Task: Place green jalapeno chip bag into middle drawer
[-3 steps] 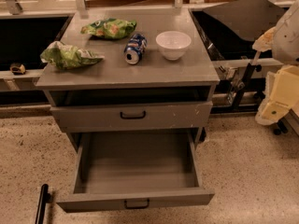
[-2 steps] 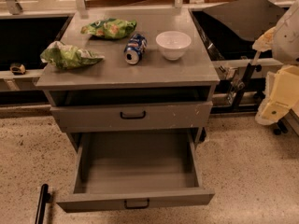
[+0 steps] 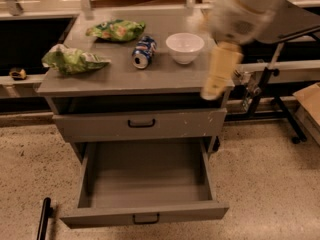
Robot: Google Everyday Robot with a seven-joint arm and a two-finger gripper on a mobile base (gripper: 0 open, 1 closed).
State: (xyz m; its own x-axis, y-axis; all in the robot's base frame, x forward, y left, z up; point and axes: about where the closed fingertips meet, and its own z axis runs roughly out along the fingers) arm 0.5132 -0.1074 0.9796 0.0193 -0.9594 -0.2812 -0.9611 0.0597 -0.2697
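Observation:
The green jalapeno chip bag (image 3: 72,60), crumpled and pale lime-green, lies on the left end of the grey cabinet top (image 3: 165,76). The middle drawer (image 3: 145,181) is pulled open below; its grey tray holds nothing and its dark handle (image 3: 146,218) faces me. My arm comes in blurred from the upper right. Its cream end with the gripper (image 3: 219,71) hangs over the cabinet's right front corner, far from the bag and right of the bowl.
A darker green bag with yellow print (image 3: 116,30), a soda can on its side (image 3: 143,51) and a white bowl (image 3: 184,46) lie on the cabinet top. A shut drawer with white scuffs (image 3: 141,124) sits above the open one. A black-legged table (image 3: 280,84) stands at right.
My arm has swung from the right edge of the view in over the cabinet's right front corner. The view has not shifted. The bag and the drawers have not moved.

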